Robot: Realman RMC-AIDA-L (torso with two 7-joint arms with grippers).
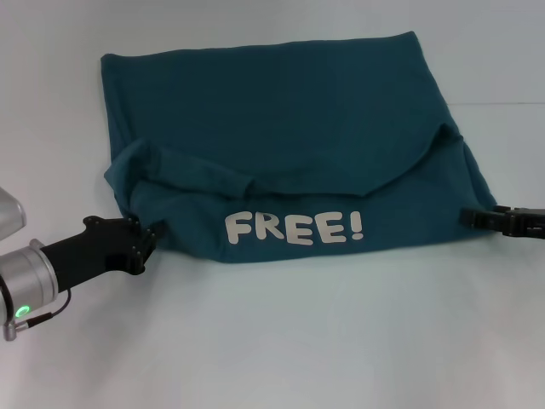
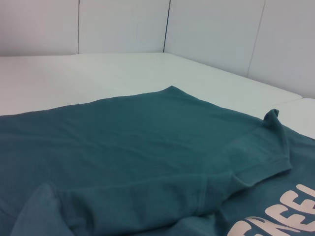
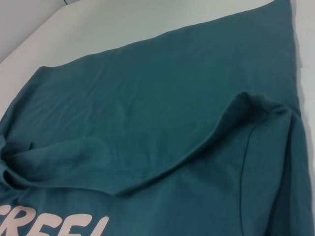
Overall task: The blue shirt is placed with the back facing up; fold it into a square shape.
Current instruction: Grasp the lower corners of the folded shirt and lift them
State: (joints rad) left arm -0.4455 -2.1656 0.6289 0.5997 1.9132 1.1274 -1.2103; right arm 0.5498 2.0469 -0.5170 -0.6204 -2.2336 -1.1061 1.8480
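The blue shirt [image 1: 281, 111] lies spread on the white table, its near part folded over so the off-white "FREE!" lettering [image 1: 294, 228] faces up. The folded flap ends in a curved, rumpled edge across the shirt's middle. My left gripper [image 1: 149, 236] sits low at the shirt's near left corner, touching the fabric edge. My right gripper [image 1: 470, 216] reaches in at the near right corner, its tip against the fabric. Both wrist views show the blue shirt [image 2: 138, 142] [image 3: 147, 98] close up, with part of the lettering [image 2: 290, 216] [image 3: 54, 223] and no fingers.
The bare white table [image 1: 298, 341] stretches in front of the shirt and along both sides. White wall panels [image 2: 123, 24] stand behind the table's far edge in the left wrist view.
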